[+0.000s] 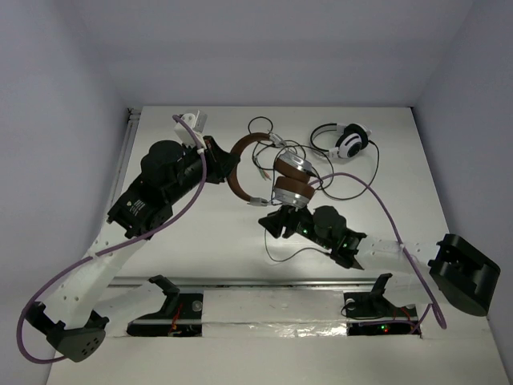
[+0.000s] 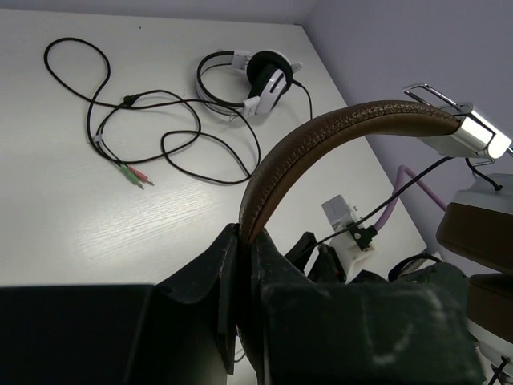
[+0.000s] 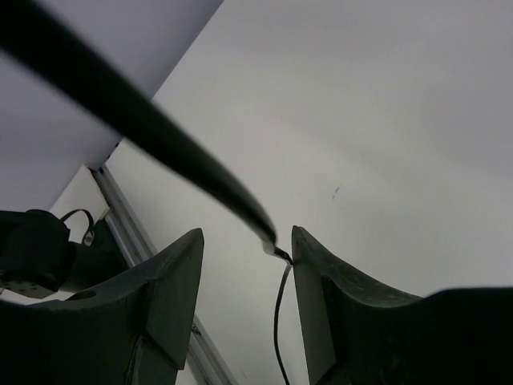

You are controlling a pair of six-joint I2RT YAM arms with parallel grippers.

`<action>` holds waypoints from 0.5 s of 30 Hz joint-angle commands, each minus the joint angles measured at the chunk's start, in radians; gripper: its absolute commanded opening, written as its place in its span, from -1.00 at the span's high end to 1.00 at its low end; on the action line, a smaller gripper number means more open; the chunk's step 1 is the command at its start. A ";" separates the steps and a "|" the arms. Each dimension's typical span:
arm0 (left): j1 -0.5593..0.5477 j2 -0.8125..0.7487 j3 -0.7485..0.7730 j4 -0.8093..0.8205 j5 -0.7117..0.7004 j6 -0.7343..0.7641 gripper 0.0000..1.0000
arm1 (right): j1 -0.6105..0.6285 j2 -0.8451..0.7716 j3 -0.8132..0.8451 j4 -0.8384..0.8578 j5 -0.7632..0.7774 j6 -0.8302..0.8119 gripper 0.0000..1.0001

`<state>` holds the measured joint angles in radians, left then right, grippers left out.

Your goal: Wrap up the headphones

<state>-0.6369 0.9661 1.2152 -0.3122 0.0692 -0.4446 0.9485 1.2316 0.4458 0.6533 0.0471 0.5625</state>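
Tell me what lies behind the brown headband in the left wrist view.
Behind the brown headband lie the white-and-black headphones and a looped black cable on the white table. The headband's middle is held in the left hand.

Brown-banded silver headphones [image 1: 272, 172], lifted by headband, black cable [image 1: 276, 249] dangling

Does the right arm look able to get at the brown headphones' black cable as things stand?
Probably yes: the right pincer is open with the thin black cable hanging between its fingers, nothing else in the gap. The left pincer clamps the headphones by the headband.
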 commanded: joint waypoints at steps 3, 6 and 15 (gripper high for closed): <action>0.006 -0.017 0.104 0.073 -0.016 -0.031 1.00 | -0.004 0.038 0.002 0.158 0.007 0.033 -0.05; 0.006 -0.001 0.112 0.076 -0.034 -0.028 1.00 | -0.004 0.072 -0.032 0.206 -0.013 0.057 0.00; 0.006 0.019 0.127 0.137 0.014 -0.080 1.00 | -0.004 0.239 -0.035 0.304 -0.076 0.095 0.01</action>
<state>-0.6342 0.9974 1.2785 -0.2920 0.0620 -0.4725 0.9485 1.4548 0.4213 0.8463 0.0067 0.6415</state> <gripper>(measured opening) 0.036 0.503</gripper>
